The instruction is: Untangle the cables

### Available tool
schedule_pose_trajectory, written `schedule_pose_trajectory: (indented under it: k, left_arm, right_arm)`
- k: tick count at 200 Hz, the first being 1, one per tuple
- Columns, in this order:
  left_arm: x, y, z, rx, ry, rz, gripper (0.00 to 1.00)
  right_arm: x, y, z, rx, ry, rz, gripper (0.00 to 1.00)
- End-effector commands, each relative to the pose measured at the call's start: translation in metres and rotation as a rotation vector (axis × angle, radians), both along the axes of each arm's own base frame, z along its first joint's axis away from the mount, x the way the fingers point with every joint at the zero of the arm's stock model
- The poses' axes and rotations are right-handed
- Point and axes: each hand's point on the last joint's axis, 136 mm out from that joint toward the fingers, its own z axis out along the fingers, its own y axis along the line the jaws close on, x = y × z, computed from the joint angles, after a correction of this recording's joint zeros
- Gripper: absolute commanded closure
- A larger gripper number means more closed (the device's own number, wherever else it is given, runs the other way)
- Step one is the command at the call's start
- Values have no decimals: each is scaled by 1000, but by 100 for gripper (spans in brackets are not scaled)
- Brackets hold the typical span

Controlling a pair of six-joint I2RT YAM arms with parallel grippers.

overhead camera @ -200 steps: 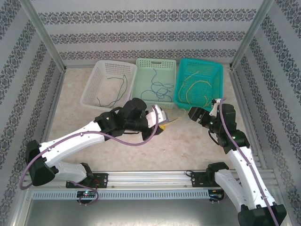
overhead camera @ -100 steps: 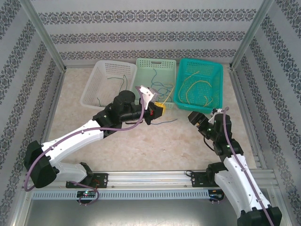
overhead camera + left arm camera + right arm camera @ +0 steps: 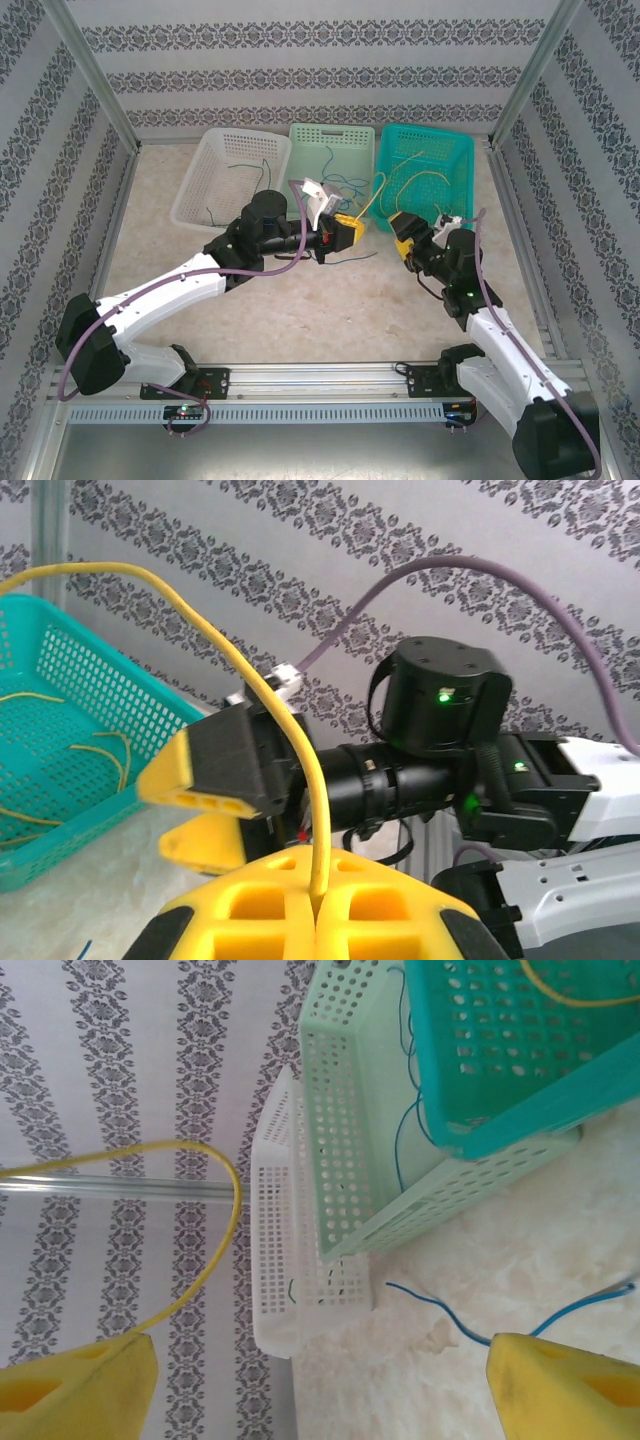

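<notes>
Top external: left gripper [image 3: 349, 232], frame centre, is clenched on the yellow cable [image 3: 372, 198], which arcs up toward the teal basket [image 3: 384, 205]. The blue cable [image 3: 352, 258] lies loose on the table [image 3: 300, 310] just below. Since half a second ago the right gripper [image 3: 402, 240] has swung in close, jaws spread wide, holding nothing. Likely setting up a second grip on the yellow strand, to take it over toward the teal basket.
</notes>
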Motion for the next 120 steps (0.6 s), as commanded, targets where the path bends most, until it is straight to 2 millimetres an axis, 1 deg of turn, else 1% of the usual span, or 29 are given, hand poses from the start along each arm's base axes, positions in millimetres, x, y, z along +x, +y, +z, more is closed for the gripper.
schedule_pose_trajectory:
  k: [1,29,59,81,120]
  left_arm:
    - [-6,-5,13,-65,-28,-60,95]
    - [-8,-8,11,-64,-27,-82,94]
    - [-11,-7,8,-53,-27,-94,95]
    - [-12,-7,5,-49,-27,-99,95]
    - [-15,-10,12,-73,-36,-125,95]
  right_arm:
    - [13,16,35,71,-89,36,14]
    - [28,33,43,91,-87,75,14]
    - [38,35,50,111,-108,60,14]
    - [42,38,50,130,-102,61,13]
    - [53,51,57,165,-109,93,14]
